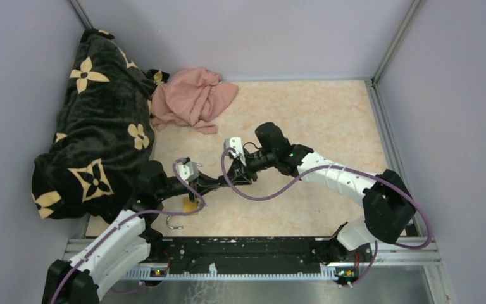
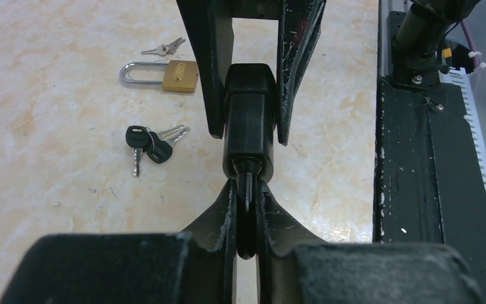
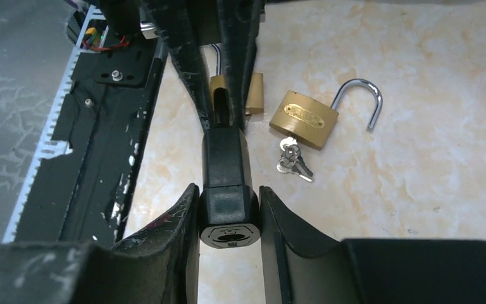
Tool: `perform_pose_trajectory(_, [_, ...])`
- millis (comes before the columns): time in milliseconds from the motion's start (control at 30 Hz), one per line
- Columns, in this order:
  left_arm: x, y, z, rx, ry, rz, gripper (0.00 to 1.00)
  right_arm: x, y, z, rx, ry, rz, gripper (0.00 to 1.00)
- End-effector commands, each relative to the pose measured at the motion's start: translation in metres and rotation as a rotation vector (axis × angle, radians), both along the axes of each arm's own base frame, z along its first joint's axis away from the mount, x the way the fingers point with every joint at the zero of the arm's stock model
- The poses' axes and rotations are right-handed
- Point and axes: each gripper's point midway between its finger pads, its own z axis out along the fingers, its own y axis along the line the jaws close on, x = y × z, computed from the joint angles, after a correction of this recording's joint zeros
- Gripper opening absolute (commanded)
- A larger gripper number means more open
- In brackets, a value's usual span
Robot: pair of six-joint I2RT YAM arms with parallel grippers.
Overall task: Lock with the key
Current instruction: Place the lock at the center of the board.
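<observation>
The left hand is clenched on a thin black-headed key. The key's blade is hidden inside the end of a black block-shaped padlock. The right hand is clamped on the opposite end of that padlock, with one finger pressed to each side. It holds the padlock over the marbled cream surface, near the front rail and between the two arms.

The padlock's shackle cannot be made out in either wrist view. From above, padlock and key are buried between the two hands, so whether the key has been turned cannot be told.

A brass padlock with an open silver shackle lies on the surface beside them. A small bunch of silver keys lies against its bottom edge, and it is unclear whether one of them sits in the keyhole. A second brass padlock is mostly covered by the left hand's fingers in the right wrist view, with only slivers of its body and shackle showing. A pair of black-headed keys on a ring lies loose on the surface in the left wrist view.

At the back left, a dark plush blanket with cream flowers is heaped against the wall. A crumpled pink cloth lies touching it.
</observation>
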Motion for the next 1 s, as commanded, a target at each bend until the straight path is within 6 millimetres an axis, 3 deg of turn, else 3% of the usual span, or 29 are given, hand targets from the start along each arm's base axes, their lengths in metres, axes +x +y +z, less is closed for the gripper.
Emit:
perform_pose_trajectory(0, [0.005, -0.002, 0.036, -0.053, -0.126, 0.003, 0.41, 0.019, 0.008, 0.014, 0.003, 0.050, -0.117, 0.00])
perform_pose_trajectory(33, [0.008, 0.000, 0.035, -0.052, -0.117, 0.026, 0.58, 0.029, 0.004, 0.009, -0.008, 0.087, -0.166, 0.00])
perform_pose_trajectory(67, [0.011, 0.002, 0.035, -0.052, -0.113, 0.049, 0.91, 0.036, 0.001, 0.005, -0.014, 0.127, -0.212, 0.00])
perform_pose_trajectory(100, [0.015, 0.004, 0.034, -0.049, -0.108, 0.078, 0.98, 0.044, -0.002, 0.001, -0.014, 0.174, -0.263, 0.00])
perform_pose_trajectory(267, [0.048, 0.026, 0.036, -0.093, -0.043, 0.332, 0.99, 0.078, -0.001, -0.013, 0.078, 0.386, -0.468, 0.00])
perform_pose_trajectory(467, [0.096, 0.085, 0.025, -0.229, 0.165, 0.794, 0.99, 0.106, 0.005, -0.048, 0.107, 0.613, -0.702, 0.00])
perform_pose_trajectory(567, [0.100, 0.102, 0.022, -0.280, 0.222, 0.883, 0.99, 0.117, 0.002, -0.064, 0.118, 0.706, -0.807, 0.00])
perform_pose_trajectory(867, [0.100, 0.124, 0.010, -0.365, 0.303, 0.974, 0.99, 0.134, -0.022, -0.104, 0.028, 0.803, -1.047, 0.00])
perform_pose_trajectory(967, [0.101, 0.130, 0.009, -0.377, 0.301, 0.999, 0.99, 0.129, -0.030, -0.115, -0.036, 0.808, -1.078, 0.12])
